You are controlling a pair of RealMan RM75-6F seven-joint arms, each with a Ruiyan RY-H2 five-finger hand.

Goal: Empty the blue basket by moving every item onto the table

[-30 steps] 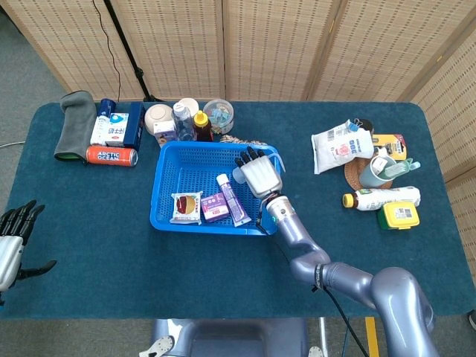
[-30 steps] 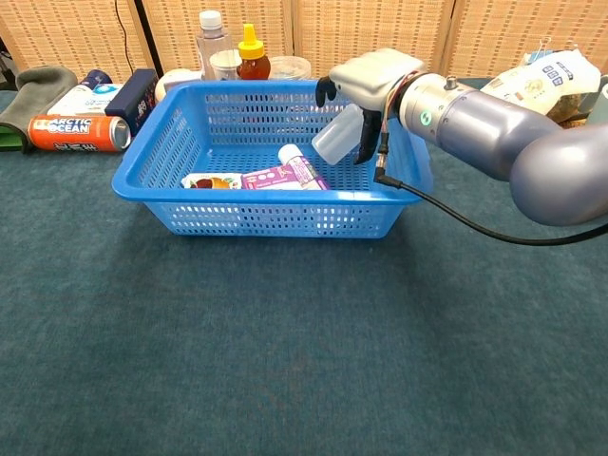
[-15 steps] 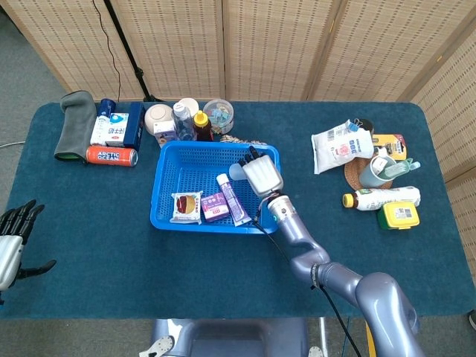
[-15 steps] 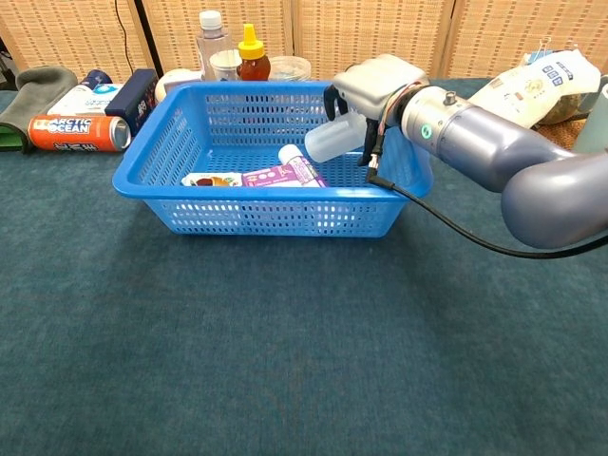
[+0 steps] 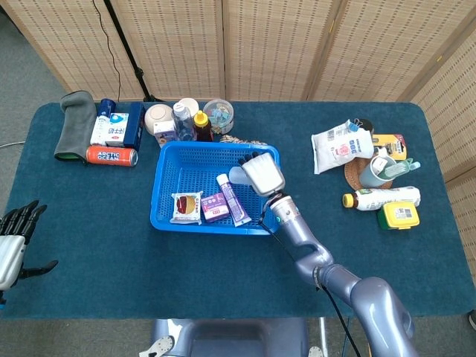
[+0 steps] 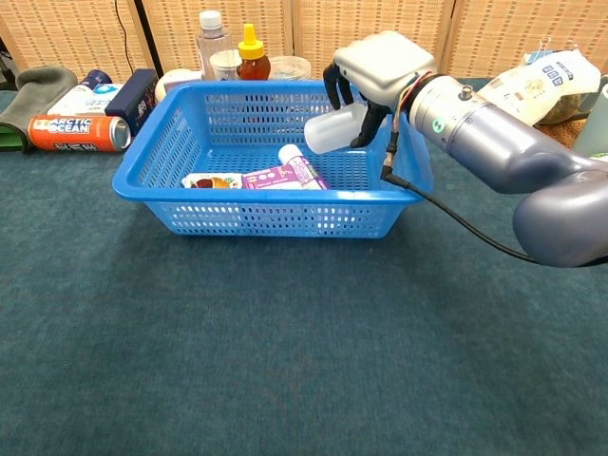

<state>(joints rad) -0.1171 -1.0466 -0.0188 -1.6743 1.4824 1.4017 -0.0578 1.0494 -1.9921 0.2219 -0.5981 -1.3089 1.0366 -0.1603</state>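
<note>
A blue basket (image 5: 172,158) (image 6: 171,167) stands mid-table. Inside lie a snack packet (image 5: 186,207) (image 6: 210,180), a small purple box (image 5: 213,206) (image 6: 269,178) and a purple tube (image 5: 233,198) (image 6: 302,169). My right hand (image 5: 260,173) (image 6: 378,71) holds a translucent plastic cup (image 6: 331,131) (image 5: 238,174) lifted above the basket's right half, fingers curled around it. My left hand (image 5: 13,242) hangs open off the table's near left edge, far from the basket.
Behind the basket stand a bottle (image 6: 211,40), a honey bottle (image 6: 252,53) and jars. A can (image 5: 111,155), boxes and a grey cloth (image 5: 74,123) lie at the back left. A white bag (image 5: 341,146), mug and bottle (image 5: 381,198) sit at the right.
My right hand has closed on the cup and holds it at about the same height above the basket floor. The left hand has barely moved.
</note>
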